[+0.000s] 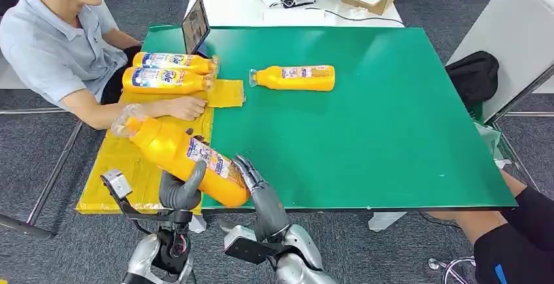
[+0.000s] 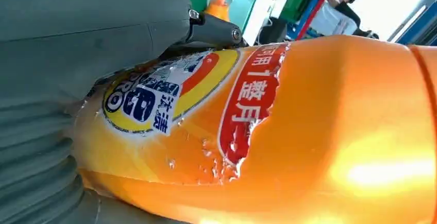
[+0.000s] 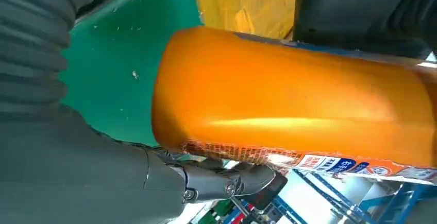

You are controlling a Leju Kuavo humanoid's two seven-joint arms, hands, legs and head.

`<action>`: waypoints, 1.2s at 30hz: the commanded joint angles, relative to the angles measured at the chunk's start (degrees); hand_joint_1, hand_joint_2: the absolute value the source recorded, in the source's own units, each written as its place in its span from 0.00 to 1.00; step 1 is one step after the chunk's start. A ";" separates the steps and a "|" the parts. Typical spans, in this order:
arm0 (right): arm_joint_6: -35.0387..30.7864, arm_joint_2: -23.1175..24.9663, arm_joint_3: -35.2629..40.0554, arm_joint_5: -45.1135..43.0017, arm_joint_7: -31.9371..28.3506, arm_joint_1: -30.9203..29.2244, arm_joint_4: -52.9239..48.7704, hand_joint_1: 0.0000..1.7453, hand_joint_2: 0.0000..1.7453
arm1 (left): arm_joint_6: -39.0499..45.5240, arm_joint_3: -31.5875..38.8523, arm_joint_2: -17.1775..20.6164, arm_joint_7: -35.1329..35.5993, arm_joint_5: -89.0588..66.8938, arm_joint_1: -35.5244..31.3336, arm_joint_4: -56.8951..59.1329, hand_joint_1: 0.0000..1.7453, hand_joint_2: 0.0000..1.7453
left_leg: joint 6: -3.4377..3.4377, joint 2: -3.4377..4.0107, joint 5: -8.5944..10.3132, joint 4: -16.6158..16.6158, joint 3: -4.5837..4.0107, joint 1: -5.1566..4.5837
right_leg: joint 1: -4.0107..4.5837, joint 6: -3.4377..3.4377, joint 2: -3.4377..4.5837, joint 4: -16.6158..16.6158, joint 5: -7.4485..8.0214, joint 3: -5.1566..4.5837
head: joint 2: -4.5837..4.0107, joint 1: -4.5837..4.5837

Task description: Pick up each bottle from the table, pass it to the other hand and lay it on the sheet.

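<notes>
From the head view, an orange bottle (image 1: pixel 186 157) was held tilted above the near edge of the green table (image 1: pixel 366 140), its clear cap end raised toward the yellow sheet (image 1: pixel 130 163) and its base low toward the robot. The left robot hand (image 1: pixel 181 189) wrapped around the bottle's lower body from beneath, thumb curled up over the side. The right robot hand (image 1: pixel 251 176) lay against the base of the same bottle, fingers stretched up along its end; whether it truly gripped could not be told from here. Two more bottles (image 1: pixel 171 72) lay side by side on the far part of the sheet, and a fourth bottle (image 1: pixel 295 78) lay on its side on the bare green table, its cap end just beside the sheet. A person (image 1: pixel 55 42) in a grey shirt sat at the left of the table, one hand (image 1: pixel 186 108) resting on the sheet just beside the two laid bottles. A tablet (image 1: pixel 195 25) stood at the table's far edge.

In the left wrist view, the bottle's orange body and torn label (image 2: pixel 247 100) sat right against the left hand's grey cover (image 2: pixel 77 44), a dark finger (image 2: pixel 216 31) pressed on it.

In the right wrist view, the bottle's rounded base (image 3: pixel 268 95) stood clear of the right hand's grey palm (image 3: pixel 77 183), with a dark finger (image 3: pixel 227 180) running along its side; green table and yellow sheet lay beyond.
</notes>
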 commanded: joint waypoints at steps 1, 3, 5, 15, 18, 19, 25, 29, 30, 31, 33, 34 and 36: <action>-9.08 0.34 3.34 -1.91 -2.83 1.39 -3.58 0.00 1.00 | 5.30 8.47 -2.31 2.10 7.88 -6.20 8.91 1.00 1.00 | -0.06 -0.05 -0.12 -0.01 0.31 0.04 | 0.05 -0.12 -0.04 -0.01 -0.13 0.33 | 0.00 0.00; -11.08 0.19 4.93 -3.18 -3.19 1.68 -4.91 0.00 1.00 | 6.63 10.14 -2.15 1.14 9.03 -7.93 11.13 1.00 1.00 | -0.07 -0.05 -0.10 0.00 0.27 0.05 | 0.06 -0.13 -0.04 0.01 -0.12 0.29 | 0.00 0.04; -12.64 -0.17 6.30 -5.15 -3.19 1.63 -5.15 0.00 1.00 | 8.01 11.41 -1.92 0.19 9.27 -9.16 12.49 1.00 1.00 | -0.05 -0.01 -0.04 -0.04 0.20 0.02 | 0.02 -0.10 0.00 -0.01 -0.05 0.19 | 0.00 0.00; -13.60 0.02 -1.15 3.59 -3.19 7.25 -21.22 0.00 1.00 | 26.85 3.03 5.02 -6.07 -25.77 -14.87 17.89 1.00 1.00 | -0.07 -0.22 -0.11 -0.03 0.35 0.03 | 0.03 -0.13 -0.20 0.02 -0.21 0.41 | 0.00 0.02; -13.60 1.12 -7.80 5.88 -3.19 9.67 -31.01 0.00 1.00 | 27.45 3.16 7.17 -1.85 -35.20 -19.62 22.97 1.00 1.00 | -0.03 -0.18 0.05 0.00 -0.03 -0.02 | -0.02 -0.05 -0.17 0.04 -0.03 -0.01 | 0.00 0.02; -13.60 1.28 -9.00 5.98 -3.19 10.02 -32.52 0.00 1.00 | 27.89 3.17 7.70 -0.95 -37.73 -20.55 24.02 1.00 1.00 | -0.07 -0.29 -0.03 0.06 0.11 0.02 | 0.02 -0.13 -0.27 0.10 -0.15 0.17 | 0.00 0.02; -13.60 1.14 -9.51 5.94 -3.19 10.16 -33.19 0.00 1.00 | 28.00 3.26 8.09 -0.63 -38.86 -21.14 24.56 1.00 1.00 | -0.06 -0.05 -0.08 0.03 0.21 0.04 | 0.04 -0.12 -0.04 0.05 -0.09 0.22 | 0.00 0.02; -13.60 1.59 -10.77 5.16 -3.19 10.66 -34.67 0.00 1.00 | 31.32 1.28 9.94 3.02 -49.01 -23.04 27.38 1.00 1.00 | -0.05 -0.10 -0.11 0.03 0.28 0.04 | 0.04 -0.12 -0.09 0.03 -0.14 0.31 | 0.00 0.02; -13.60 1.72 -11.36 5.30 -3.19 10.79 -35.51 0.00 1.00 | 32.21 0.37 10.88 4.72 -53.49 -24.38 29.25 1.00 1.00 | -0.06 -0.07 -0.10 0.02 0.26 0.02 | 0.03 -0.11 -0.06 0.05 -0.13 0.27 | 0.00 0.02; -13.60 1.05 -10.65 3.62 -3.19 10.75 -35.69 0.00 1.00 | 33.31 -1.63 12.76 9.02 -63.04 -28.34 35.13 1.00 1.00 | -0.05 -0.10 -0.03 0.00 0.16 0.03 | 0.03 -0.09 -0.09 0.03 -0.07 0.17 | 0.00 0.02; -13.60 0.36 -9.31 2.15 -3.19 10.47 -34.36 0.00 1.00 | 28.24 -1.26 13.38 11.82 -66.27 -33.37 43.01 1.00 1.00 | -0.05 -0.16 0.02 -0.01 0.13 0.01 | 0.01 -0.09 -0.15 0.04 -0.05 0.16 | 0.00 0.04; -13.60 0.13 -8.58 0.70 -3.19 10.24 -33.50 0.00 1.00 | 27.66 -0.90 13.55 12.40 -68.31 -35.88 47.22 1.00 1.00 | -0.09 -0.23 -0.02 0.05 0.22 0.08 | 0.08 -0.15 -0.21 0.07 -0.10 0.29 | 0.00 0.04; -13.60 -0.21 -7.25 -0.56 -3.19 9.95 -31.59 0.00 1.00 | 29.02 -3.56 15.07 16.44 -75.95 -39.31 52.64 1.00 1.00 | -0.06 -0.10 0.03 -0.02 0.15 0.05 | 0.05 -0.10 -0.10 0.01 -0.01 0.17 | 0.00 0.04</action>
